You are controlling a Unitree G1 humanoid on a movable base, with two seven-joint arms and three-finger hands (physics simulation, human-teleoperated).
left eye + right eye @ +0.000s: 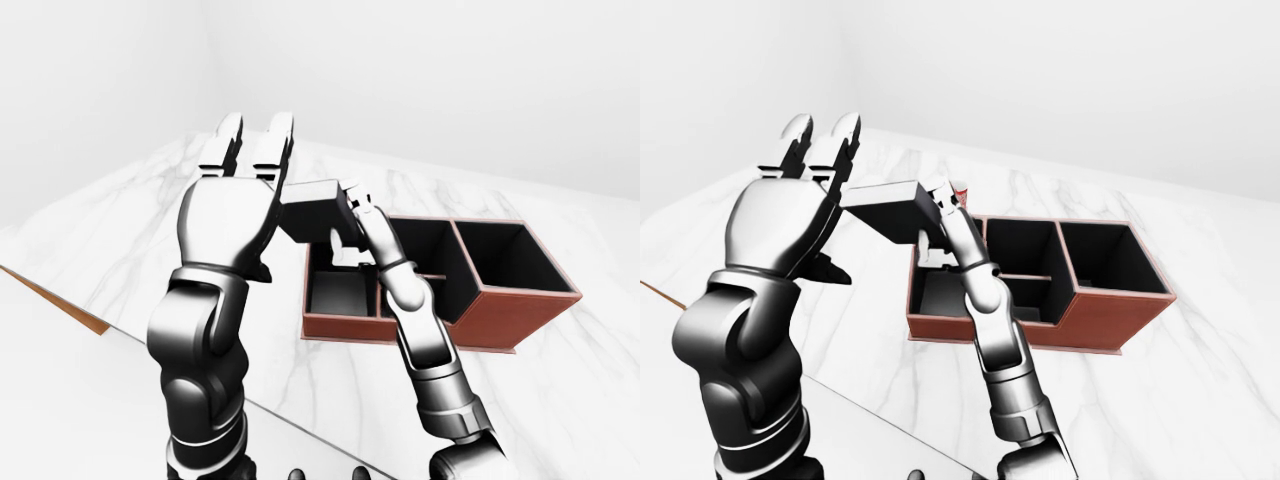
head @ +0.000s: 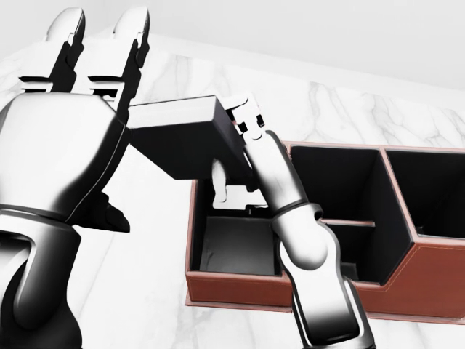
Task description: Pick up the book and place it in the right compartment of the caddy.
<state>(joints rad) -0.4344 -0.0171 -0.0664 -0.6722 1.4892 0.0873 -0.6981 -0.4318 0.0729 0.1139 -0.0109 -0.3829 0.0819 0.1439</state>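
Dark book (image 2: 190, 136) held up in the air by the right robot hand alone, tilted, above the left end of the caddy (image 2: 305, 294) in the head view and clear of the bench (image 1: 120, 250). Left robot hand (image 2: 69, 123) open and drawn off to the left of the book, two fingers (image 2: 131, 40) pointing straight up and spread apart, not wrapped around anything. Right robot hand (image 2: 243, 142) set against the book's right edge, with one finger hooked under its lower corner; those fingers hold the book, though the book covers most of them. Caddy a reddish-brown box with black lining, resting on the white marbled bench, split into three sections side by side in the head view: left one directly under the book, middle one crossed by a low divider, right one (image 1: 1105, 255) at the far end and well apart from the book. Small patch of red (image 1: 959, 187) visible just past the right robot hand in the right-eye view, too hidden to identify. Thin brown edge strip (image 1: 60, 300) along the bench's near side in the left-eye view.
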